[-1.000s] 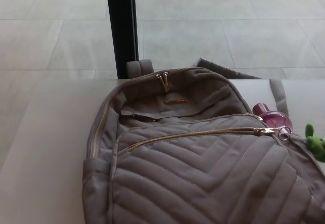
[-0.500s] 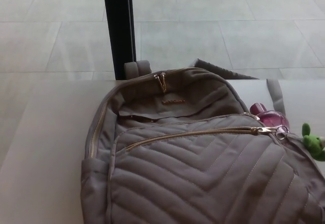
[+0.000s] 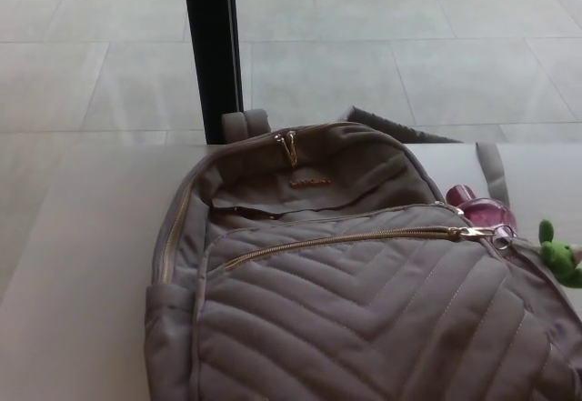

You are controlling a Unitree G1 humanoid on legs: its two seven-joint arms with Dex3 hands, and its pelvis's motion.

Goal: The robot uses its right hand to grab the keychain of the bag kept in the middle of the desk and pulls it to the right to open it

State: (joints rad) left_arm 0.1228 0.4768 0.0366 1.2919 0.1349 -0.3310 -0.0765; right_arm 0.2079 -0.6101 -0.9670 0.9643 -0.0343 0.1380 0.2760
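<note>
A grey-brown quilted bag [image 3: 364, 319] lies flat on the pale desk [image 3: 82, 274], filling the near and middle part of the head view and running off the near edge. Its chevron-stitched front pocket is nearest, and along the top of that pocket a gold zipper [image 3: 346, 240] runs from the left across to the right. The zipper is closed along its visible length, with the slider sitting at the right end. A small ring there carries the keychain [image 3: 561, 257], a green plush figure resting at the bag's right edge, close to the picture's right border. Just beyond the slider a pink, glossy object [image 3: 482, 208] lies beside the bag. Farther up, the main compartment's two gold zipper pulls [image 3: 288, 145] hang together at the top middle of the bag, above a small gold logo. A grey strap [image 3: 496, 172] trails onto the desk at the far right. Past the desk's far edge a black post [image 3: 212, 46] rises from the pale tiled floor [image 3: 409, 46]. Neither robot hand appears, so their state cannot be told.
</note>
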